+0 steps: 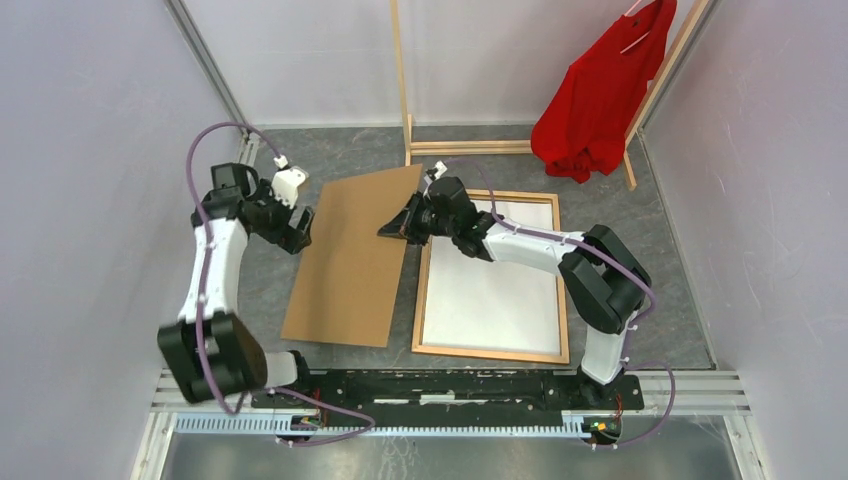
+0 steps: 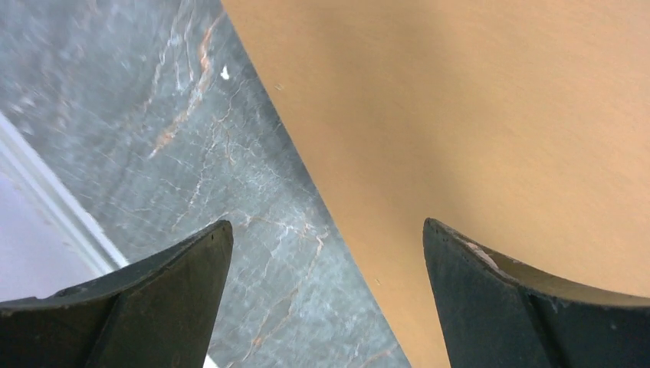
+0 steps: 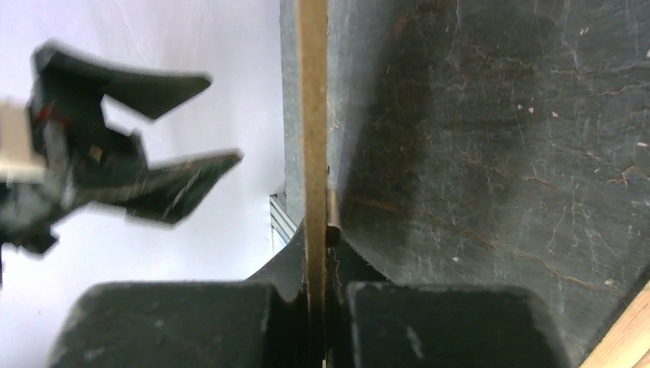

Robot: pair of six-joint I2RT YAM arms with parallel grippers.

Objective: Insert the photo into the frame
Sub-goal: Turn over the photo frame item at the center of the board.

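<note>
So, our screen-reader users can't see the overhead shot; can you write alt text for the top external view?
The right end effector pinches the right edge of a brown backing panel above the grey table, while the left end effector stands open at its left edge. Beside the panel lies the frame with the photo, white side up, inside.

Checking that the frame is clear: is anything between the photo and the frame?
Nothing visible does: a white sheet, seemingly the photo face down, already lies inside the frame. The brown panel is held up left of it, its right edge pinched by the right gripper; only the right arm crosses above the frame's far corner.
</note>
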